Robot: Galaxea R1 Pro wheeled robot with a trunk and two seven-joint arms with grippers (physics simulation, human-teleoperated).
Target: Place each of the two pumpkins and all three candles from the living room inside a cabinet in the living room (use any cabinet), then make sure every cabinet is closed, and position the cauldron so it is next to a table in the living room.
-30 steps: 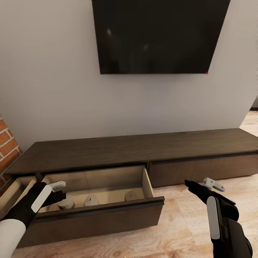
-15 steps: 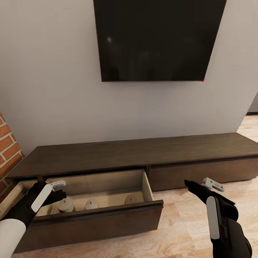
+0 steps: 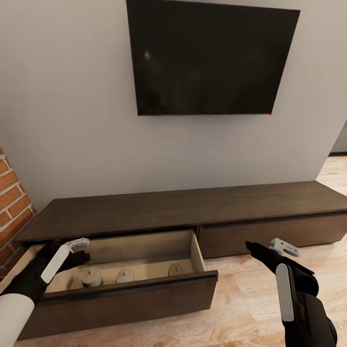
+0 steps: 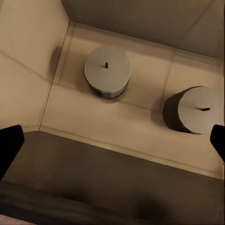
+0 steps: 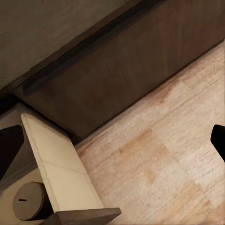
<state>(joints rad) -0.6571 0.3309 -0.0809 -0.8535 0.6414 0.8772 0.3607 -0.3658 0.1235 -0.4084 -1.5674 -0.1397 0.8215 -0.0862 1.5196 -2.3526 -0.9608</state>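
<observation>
Three candles (image 3: pixel 124 275) in a row inside the cabinet's (image 3: pixel 193 207) open drawer (image 3: pixel 198 252), head view; left end effector (image 3: pixel 79 250) above its left end, empty, spread open; right end effector (image 3: pixel 270 250) over wooden floor (image 3: pixel 241 308), open, empty.
Two candles (image 4: pixel 107 71) on the drawer floor, left wrist view.
One candle (image 5: pixel 30 200) behind the drawer wall, right wrist view.

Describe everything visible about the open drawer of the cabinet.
The open drawer is pulled out from the left half of the long, low dark-brown cabinet. Its flat, handle-less front is dark wood; its walls and floor are pale wood. Three grey-beige candles stand upright in a row on its floor, apart from each other. The left tool hovers over its left end, not touching it.
</observation>
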